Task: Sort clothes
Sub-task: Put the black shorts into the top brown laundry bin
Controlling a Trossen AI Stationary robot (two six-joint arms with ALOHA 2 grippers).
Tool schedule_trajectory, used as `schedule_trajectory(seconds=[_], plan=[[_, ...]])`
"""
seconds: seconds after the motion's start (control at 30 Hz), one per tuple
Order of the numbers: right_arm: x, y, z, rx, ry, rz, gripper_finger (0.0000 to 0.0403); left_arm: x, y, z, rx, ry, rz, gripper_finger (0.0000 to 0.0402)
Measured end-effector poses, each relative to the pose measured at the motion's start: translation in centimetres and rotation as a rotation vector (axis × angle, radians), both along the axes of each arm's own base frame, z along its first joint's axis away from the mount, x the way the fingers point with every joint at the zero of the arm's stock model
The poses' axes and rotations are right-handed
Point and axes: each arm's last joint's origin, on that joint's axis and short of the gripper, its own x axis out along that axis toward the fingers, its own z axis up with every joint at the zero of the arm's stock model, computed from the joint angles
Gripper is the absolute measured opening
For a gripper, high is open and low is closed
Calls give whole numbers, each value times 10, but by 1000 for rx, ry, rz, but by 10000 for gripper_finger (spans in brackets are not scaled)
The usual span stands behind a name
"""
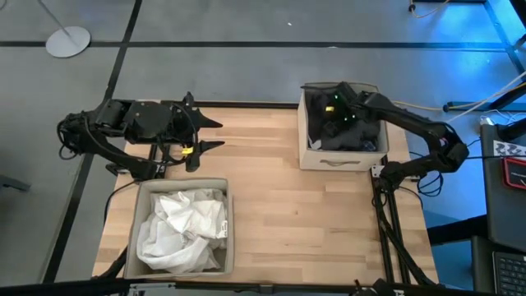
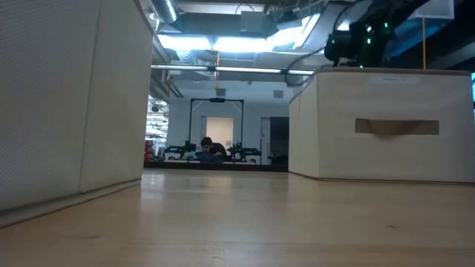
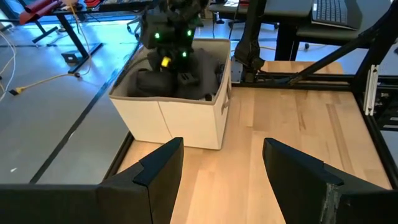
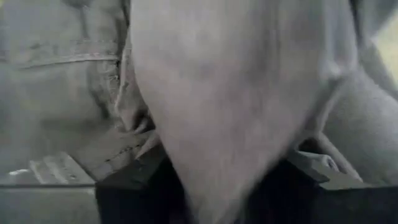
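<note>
White clothes fill the beige bin at seven o'clock; dark, possibly grey, garments fill the beige bin at two o'clock.

The clothes are seen sorted into two heaps. The large white garments are crumpled together in a loose, puffy mound, filling the beige bin at the near left of the desk; folds and creases are visible all over them. The dark garments are piled in the beige bin at the far right of the desk, bunched low inside its walls; single pieces cannot be told apart there. From the left wrist view this dark pile is seen as rumpled black-grey lumps. Close up, a grey fabric with a stitched seam hangs in soft folds.
</note>
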Motion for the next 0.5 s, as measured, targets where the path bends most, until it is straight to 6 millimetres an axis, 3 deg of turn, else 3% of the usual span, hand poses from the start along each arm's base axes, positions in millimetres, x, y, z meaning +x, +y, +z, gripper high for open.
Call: schedule_trajectory(seconds=[0.5], plan=[[-7, 6, 103, -67, -41, -12, 210, 0, 0, 1, 41, 4, -20, 212]])
